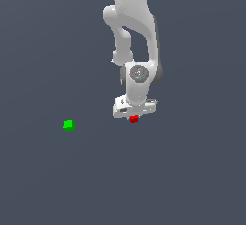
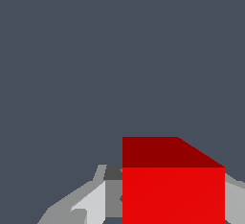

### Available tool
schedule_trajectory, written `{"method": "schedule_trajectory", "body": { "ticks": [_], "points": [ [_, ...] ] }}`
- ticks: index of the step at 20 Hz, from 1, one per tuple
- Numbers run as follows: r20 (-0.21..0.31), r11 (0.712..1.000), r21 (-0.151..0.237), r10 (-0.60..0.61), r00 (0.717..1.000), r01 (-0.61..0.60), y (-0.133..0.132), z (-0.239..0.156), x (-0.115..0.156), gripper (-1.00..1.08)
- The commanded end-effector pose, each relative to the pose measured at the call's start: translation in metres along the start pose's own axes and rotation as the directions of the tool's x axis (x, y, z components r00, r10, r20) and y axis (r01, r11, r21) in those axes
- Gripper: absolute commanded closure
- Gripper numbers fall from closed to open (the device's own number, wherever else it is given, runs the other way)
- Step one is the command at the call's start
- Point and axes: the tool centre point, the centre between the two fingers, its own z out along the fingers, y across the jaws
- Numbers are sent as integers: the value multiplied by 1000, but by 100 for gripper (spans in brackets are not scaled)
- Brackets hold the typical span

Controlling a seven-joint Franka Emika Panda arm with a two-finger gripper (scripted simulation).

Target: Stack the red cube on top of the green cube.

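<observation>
The red cube point(image 1: 134, 118) sits directly under the white hand of my gripper point(image 1: 134, 118), right of the middle in the exterior view. In the wrist view the red cube point(image 2: 172, 189) fills the space between the two grey fingers point(image 2: 98, 204), and both jaws lie against its sides. The gripper point(image 2: 173, 208) is shut on it. I cannot tell whether the cube rests on the floor or hangs just above it. The green cube point(image 1: 68, 125) stands alone well off to the exterior view's left of the gripper, at about the same depth. It does not show in the wrist view.
The white arm point(image 1: 132, 22) comes down from the top of the exterior view. A plain dark grey-blue floor point(image 1: 182, 181) lies all around; no other objects show.
</observation>
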Motion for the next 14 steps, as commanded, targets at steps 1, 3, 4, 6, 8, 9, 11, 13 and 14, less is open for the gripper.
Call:
{"method": "schedule_trajectory", "body": {
  "ticks": [1,3,4,6,8,9,11,13,14],
  "points": [
    [-2,1000,0,0,1000,0,0,-17,0,108],
    [-2,1000,0,0,1000,0,0,-31,0,108],
    [-2,1000,0,0,1000,0,0,-37,0,108],
    [-2,1000,0,0,1000,0,0,-48,0,108],
    [-2,1000,0,0,1000,0,0,-57,0,108],
    [-2,1000,0,0,1000,0,0,-61,0,108],
    [-2,1000,0,0,1000,0,0,-66,0,108],
    [-2,1000,0,0,1000,0,0,-69,1,108],
    [-2,1000,0,0,1000,0,0,-69,1,108]
  ]
}}
